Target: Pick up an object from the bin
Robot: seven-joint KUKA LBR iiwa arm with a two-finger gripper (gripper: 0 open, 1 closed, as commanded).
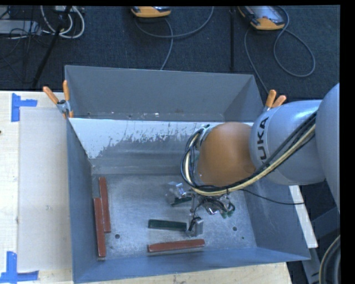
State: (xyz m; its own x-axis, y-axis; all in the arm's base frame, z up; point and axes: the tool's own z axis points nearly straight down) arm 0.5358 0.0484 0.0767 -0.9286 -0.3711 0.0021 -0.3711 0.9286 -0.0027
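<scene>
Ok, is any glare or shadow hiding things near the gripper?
Camera view: bright light washes the bin's sloped back wall, not its floor; the floor by the gripper is evenly lit, and the dark green bar and brown stick there read clearly.

Grey bin (pixel 161 100), reddish-brown bars (pixel 175 244)

Other stuff in the bin (pixel 161 94): two reddish-brown flat bars (pixel 104 205) lie lengthwise by the left wall, side by side and touching. A third brown bar (pixel 176 245) lies crosswise by the near wall. There's a pale wooden worktop (pixel 39 194) on the left. At the far side, the dark floor (pixel 111 44) has loose black cables (pixel 294 52) and two orange-edged gadgets (pixel 151 10), can't tell what they are.
</scene>
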